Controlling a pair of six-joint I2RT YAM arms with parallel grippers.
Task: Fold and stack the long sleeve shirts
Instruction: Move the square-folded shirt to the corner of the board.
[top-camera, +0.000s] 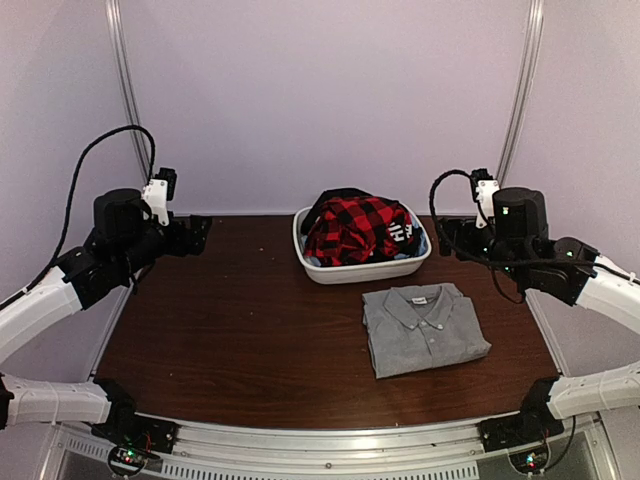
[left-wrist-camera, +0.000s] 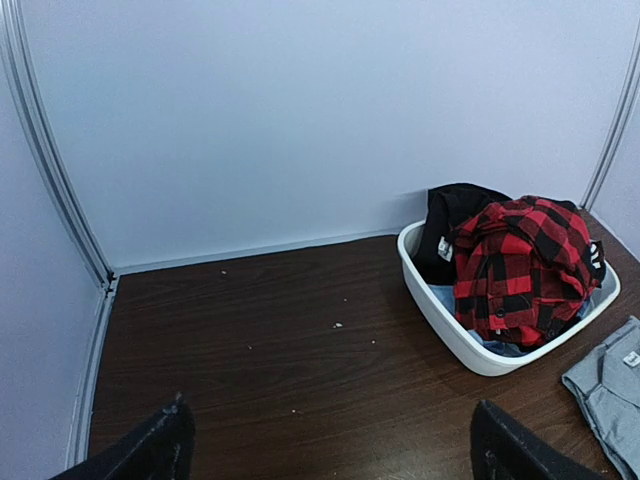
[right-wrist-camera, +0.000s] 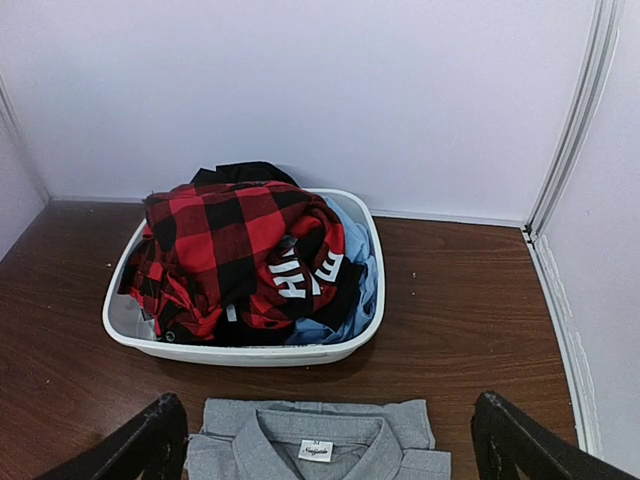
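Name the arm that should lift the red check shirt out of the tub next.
Right, probably. The right gripper hangs open close beside the white tub holding the red check shirt; the left gripper, also open, sits much farther off across the table.

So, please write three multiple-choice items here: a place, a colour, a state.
1. The grey shirt lies, relative to the white tub: A inside; B on the table, at its near side; C behind.
2. The check shirt is: A blue-white; B green-yellow; C red-black.
3. The left gripper and right gripper are: A open, empty; B shut; C holding cloth.
B, it lies on the wood; C, red and black squares show; A, each stands wide with nothing inside.
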